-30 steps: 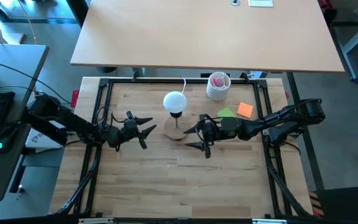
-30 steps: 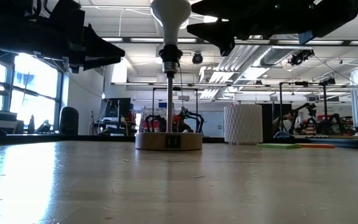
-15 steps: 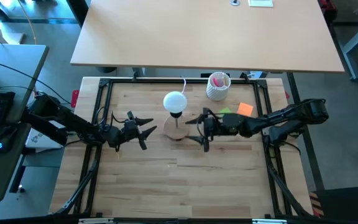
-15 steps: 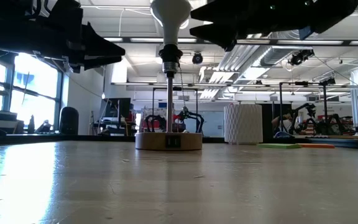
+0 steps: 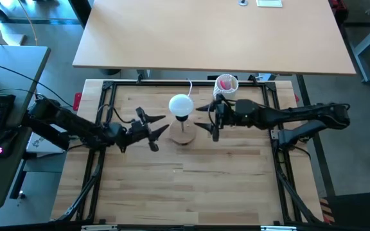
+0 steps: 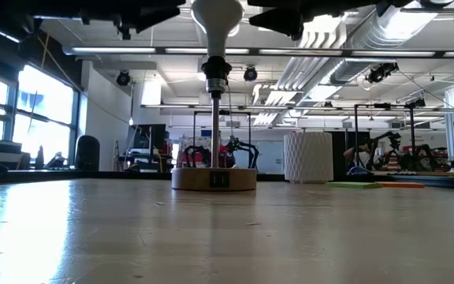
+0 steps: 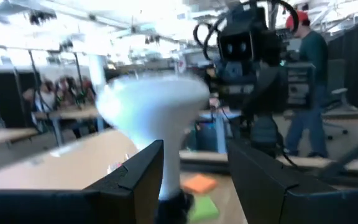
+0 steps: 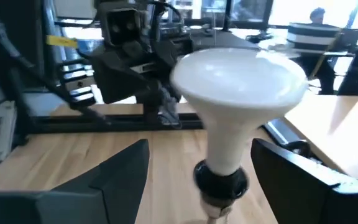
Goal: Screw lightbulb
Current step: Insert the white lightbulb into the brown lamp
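lightbulb [image 5: 180, 104] in socket | L gripper [image 5: 157, 125] open | R gripper [image 5: 205, 117] open

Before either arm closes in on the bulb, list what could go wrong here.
1. The lightbulb sits high on a thin post over a small wooden base; a sideways push from either open claw might tip the stand.
2. The left claw and right claw flank the bulb from opposite sides; closing together, they may collide or squeeze the bulb unevenly.
3. The white cup stands close beside the right arm, which might knock it.
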